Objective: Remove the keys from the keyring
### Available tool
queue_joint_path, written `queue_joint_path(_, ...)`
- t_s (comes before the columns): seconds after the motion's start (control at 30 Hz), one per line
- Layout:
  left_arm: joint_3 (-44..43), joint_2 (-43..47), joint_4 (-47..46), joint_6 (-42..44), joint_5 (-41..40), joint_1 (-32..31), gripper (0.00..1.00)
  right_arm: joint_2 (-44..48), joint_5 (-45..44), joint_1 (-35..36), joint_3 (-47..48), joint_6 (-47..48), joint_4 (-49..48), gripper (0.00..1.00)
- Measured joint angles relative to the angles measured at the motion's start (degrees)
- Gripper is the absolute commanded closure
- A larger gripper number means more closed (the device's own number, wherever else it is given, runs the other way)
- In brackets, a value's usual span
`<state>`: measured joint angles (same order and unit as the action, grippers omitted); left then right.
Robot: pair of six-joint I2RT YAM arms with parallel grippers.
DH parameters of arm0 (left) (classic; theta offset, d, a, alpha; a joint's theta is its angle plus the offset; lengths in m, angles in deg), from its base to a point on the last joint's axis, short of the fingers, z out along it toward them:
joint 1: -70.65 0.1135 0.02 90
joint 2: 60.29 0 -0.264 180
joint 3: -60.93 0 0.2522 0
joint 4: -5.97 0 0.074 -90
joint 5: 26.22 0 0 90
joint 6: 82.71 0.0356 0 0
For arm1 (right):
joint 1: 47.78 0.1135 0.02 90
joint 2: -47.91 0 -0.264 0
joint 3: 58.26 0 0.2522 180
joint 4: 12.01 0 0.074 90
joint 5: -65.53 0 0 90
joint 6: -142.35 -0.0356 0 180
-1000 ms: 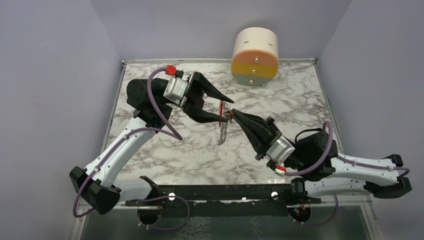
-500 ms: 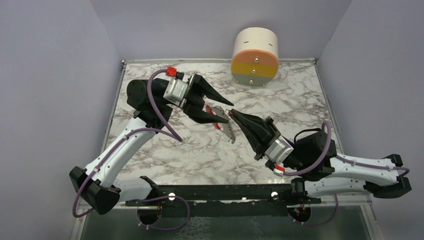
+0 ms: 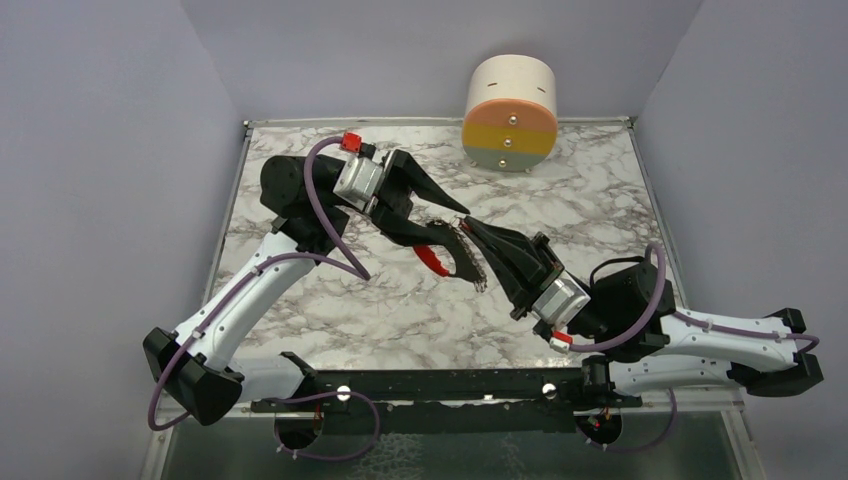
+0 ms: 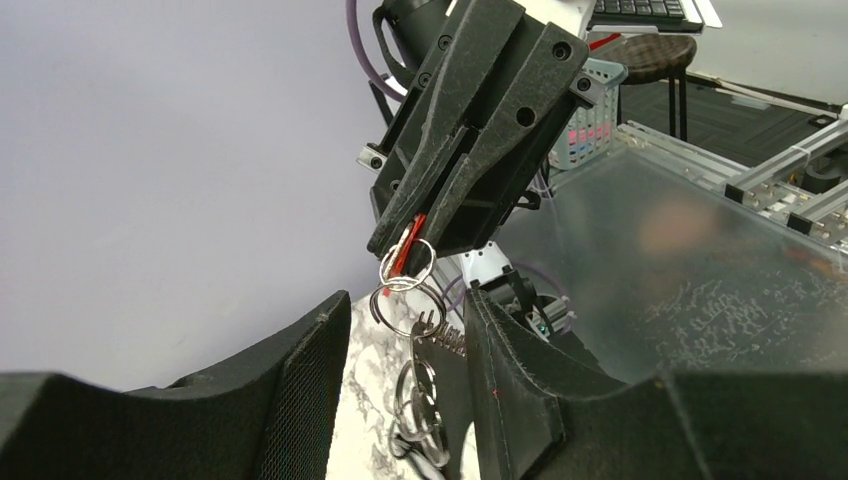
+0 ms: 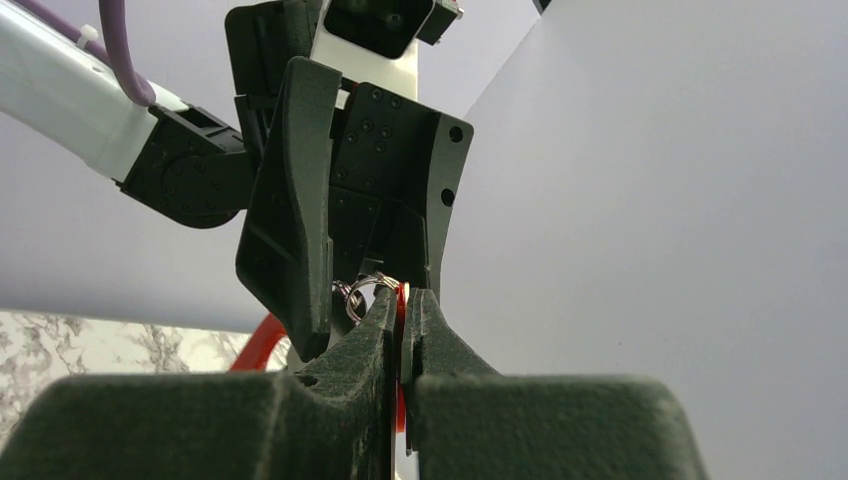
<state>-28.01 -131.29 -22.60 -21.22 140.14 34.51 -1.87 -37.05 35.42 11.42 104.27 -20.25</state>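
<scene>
Right gripper (image 4: 398, 248) pinched shut on red key (image 4: 407, 243). Left gripper (image 4: 405, 312) wide apart, straddling hanging keyring (image 4: 404, 302). Both over table (image 3: 580, 215) middle, well off its edges.

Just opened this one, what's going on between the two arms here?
The right gripper is shut on what looks like the red-headed key, holding the keyring up above the marble table. Its rings and chain hang down between the fingers of the open left gripper, which straddles them without clamping. The red clip dangles with it. No key looks free yet.
</scene>
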Motion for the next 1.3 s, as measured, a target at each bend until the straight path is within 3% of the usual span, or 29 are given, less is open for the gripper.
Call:
queue_joint_path(1.13, 0.0, -0.1, 0.0, 1.3, -0.1, 0.0, 0.56, 0.2, 0.0, 0.0, 0.0, 0.3, -0.3, 0.98)
queue_joint_path(1.3, 0.0, -0.1, 0.0, 1.3, -0.1, 0.0, 0.64, 0.1, 0.0, 0.0, 0.0, 0.3, -0.3, 0.98)
